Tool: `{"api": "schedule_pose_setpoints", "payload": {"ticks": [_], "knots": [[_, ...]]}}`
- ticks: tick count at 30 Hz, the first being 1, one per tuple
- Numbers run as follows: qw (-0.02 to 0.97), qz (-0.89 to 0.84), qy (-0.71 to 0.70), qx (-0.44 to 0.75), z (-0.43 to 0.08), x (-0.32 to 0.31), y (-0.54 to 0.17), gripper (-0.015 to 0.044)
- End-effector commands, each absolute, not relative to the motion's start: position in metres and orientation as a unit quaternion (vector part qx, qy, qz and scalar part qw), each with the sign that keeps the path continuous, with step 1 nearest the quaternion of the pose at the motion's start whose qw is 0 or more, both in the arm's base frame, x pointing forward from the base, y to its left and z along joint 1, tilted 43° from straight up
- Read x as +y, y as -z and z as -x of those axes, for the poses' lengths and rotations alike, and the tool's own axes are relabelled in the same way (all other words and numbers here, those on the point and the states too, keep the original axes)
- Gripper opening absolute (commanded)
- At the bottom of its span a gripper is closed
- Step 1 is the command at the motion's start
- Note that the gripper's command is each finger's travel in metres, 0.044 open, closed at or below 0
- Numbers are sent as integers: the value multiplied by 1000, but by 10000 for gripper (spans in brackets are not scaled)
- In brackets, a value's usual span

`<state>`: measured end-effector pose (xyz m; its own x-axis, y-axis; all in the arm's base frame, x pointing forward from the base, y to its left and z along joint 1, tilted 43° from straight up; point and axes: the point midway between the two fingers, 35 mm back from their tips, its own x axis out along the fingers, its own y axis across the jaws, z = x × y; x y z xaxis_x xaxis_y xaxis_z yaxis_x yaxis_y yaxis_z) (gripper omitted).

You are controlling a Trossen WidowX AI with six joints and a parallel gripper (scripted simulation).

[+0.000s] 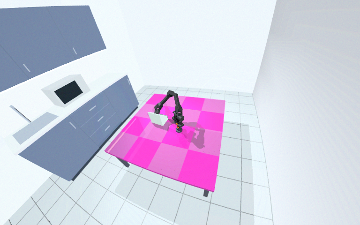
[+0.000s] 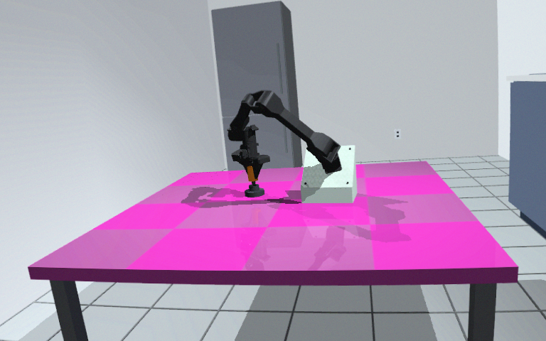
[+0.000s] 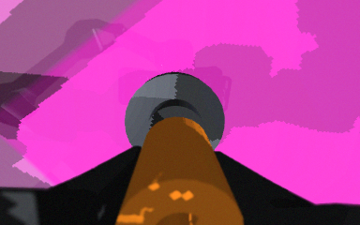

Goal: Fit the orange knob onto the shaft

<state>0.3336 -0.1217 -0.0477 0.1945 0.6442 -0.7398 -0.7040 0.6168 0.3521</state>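
Note:
The orange knob (image 1: 177,126) (image 2: 251,174) (image 3: 179,157) is held between the fingers of my gripper (image 2: 253,175) (image 3: 176,156), which is shut on it. It hangs over the round dark pedestal (image 1: 178,130) (image 2: 254,192) (image 3: 202,96) and leans slightly in the exterior view. A short piece of the dark shaft (image 2: 253,183) shows between the knob's lower end and the pedestal's collar. The knob is not down on the pedestal. In the wrist view the knob covers the shaft. The knob's hole and the shaft's flat side are hidden, so their alignment cannot be told.
A pale green box (image 1: 157,119) (image 2: 328,194) with a sloping face stands beside the pedestal, near the arm's base, on the pink checkered table (image 1: 198,167) (image 2: 208,249). The arm arches above the table between the box and the pedestal.

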Motion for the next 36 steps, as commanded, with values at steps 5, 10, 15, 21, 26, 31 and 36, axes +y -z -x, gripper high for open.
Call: {"api": "schedule_pose_setpoints", "payload": {"ticks": [5, 10, 15, 21, 26, 31, 36], "knots": [[768, 97, -472, 422, -334, -122, 48, 0], [768, 97, -472, 422, -334, -120, 50, 0], [768, 97, -472, 422, -332, -120, 49, 0], [768, 97, -472, 422, -334, -121, 47, 0], [768, 97, -472, 422, -335, -122, 47, 0], [768, 97, -472, 422, -335, -122, 48, 0], [768, 97, -472, 422, -334, -121, 49, 0]]}}
